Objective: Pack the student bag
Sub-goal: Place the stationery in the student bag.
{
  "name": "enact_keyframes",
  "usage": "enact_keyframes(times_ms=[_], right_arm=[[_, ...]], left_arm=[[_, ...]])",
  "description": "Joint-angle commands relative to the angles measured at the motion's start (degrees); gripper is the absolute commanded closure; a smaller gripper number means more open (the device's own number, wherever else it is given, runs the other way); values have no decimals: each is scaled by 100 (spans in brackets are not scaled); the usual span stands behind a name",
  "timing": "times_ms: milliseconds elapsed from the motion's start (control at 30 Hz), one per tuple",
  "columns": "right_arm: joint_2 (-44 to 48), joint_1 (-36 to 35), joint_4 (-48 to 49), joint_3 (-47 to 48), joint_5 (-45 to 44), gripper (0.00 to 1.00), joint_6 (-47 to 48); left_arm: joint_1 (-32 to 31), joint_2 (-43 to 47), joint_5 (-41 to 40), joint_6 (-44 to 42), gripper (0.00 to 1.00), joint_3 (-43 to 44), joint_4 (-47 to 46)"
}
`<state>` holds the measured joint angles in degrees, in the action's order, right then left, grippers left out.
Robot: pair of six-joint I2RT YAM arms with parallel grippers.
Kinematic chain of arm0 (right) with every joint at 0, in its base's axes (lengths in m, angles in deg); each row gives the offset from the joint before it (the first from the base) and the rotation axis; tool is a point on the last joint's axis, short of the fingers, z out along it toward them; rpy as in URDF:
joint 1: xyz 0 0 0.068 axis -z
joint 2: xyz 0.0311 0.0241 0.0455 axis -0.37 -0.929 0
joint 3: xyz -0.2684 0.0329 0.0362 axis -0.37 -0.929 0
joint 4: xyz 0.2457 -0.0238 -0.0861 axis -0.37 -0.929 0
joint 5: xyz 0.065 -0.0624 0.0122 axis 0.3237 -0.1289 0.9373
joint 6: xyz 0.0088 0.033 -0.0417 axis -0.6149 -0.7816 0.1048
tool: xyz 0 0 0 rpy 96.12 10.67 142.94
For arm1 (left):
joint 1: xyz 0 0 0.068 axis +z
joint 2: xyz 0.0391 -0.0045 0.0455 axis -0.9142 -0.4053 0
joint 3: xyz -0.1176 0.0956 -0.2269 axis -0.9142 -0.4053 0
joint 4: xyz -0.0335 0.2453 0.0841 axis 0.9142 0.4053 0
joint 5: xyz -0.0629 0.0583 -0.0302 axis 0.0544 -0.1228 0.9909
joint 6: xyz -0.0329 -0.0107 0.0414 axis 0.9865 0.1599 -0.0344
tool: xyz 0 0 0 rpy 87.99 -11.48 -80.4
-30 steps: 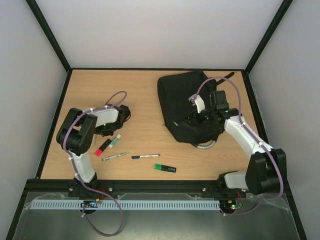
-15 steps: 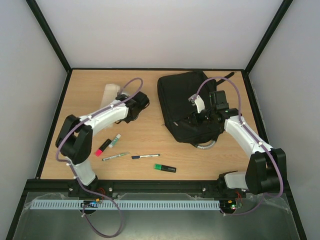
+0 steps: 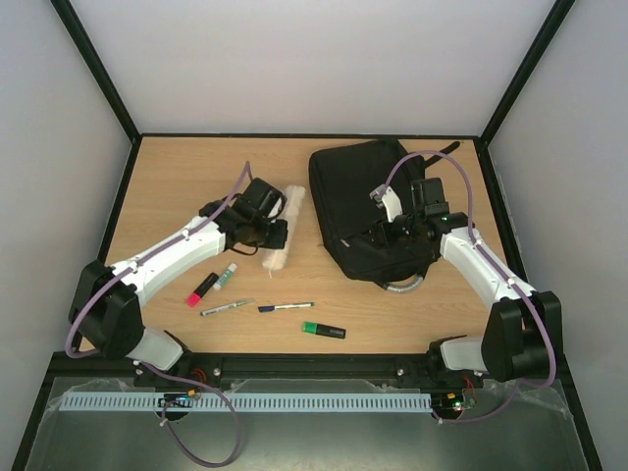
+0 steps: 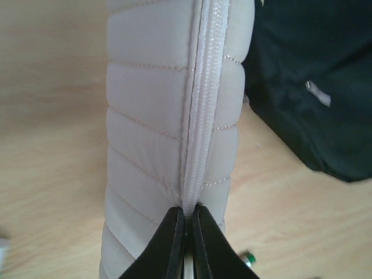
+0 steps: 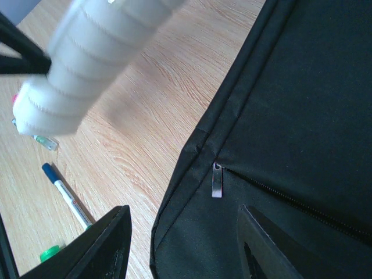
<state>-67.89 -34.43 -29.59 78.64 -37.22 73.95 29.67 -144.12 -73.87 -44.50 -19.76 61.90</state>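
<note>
Left gripper (image 4: 186, 224): closed on the zip seam of a pale quilted pouch (image 4: 157, 128), which it holds just left of the bag (image 3: 358, 196), above the table (image 3: 177, 177). Right gripper (image 5: 183, 212): jaws apart, nothing between them, positioned over the bag's near part, with the zip pull (image 5: 217, 180) in view below. The bag lies flat on the right half of the table. Pens (image 3: 286, 307) and a green marker (image 3: 323, 330) lie near the front edge.

Bright diffuse light, soft shadows, pouch (image 5: 87, 75) blurred up close, student bag (image 5: 302, 87) underexposed
</note>
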Motion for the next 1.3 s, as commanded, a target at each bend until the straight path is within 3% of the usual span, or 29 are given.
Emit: enact_keyframes(times_ms=[0,167,333,467,600,667,800,1033,1267], right_arm=[[-61,6,-18,-34,59,49,58],[-66,7,-14,-43,41,49,59],[-70,11,-27,-36,36,49,66],[-82,10,-36,-33,30,49,88],[-89,8,-54,-28,32,49,92],[-97,10,-54,-26,33,49,101],[-120,8,-62,-18,27,50,111],[-131,12,-71,-21,22,50,110],[-140,7,-80,-6,22,50,111]], left_arm=[[-6,58,1386,78,98,-578,-627],[6,-134,1508,124,98,-897,-724],[21,-386,985,89,96,-829,-485],[21,-581,600,-44,75,-700,-299],[-22,-717,396,-122,36,-646,-215],[-111,-727,158,-194,28,-604,-168],[-677,-714,-570,-450,22,-433,-27],[-1883,-1071,-2469,-745,21,-39,476],[-2276,-1927,-3385,-706,17,153,878]])
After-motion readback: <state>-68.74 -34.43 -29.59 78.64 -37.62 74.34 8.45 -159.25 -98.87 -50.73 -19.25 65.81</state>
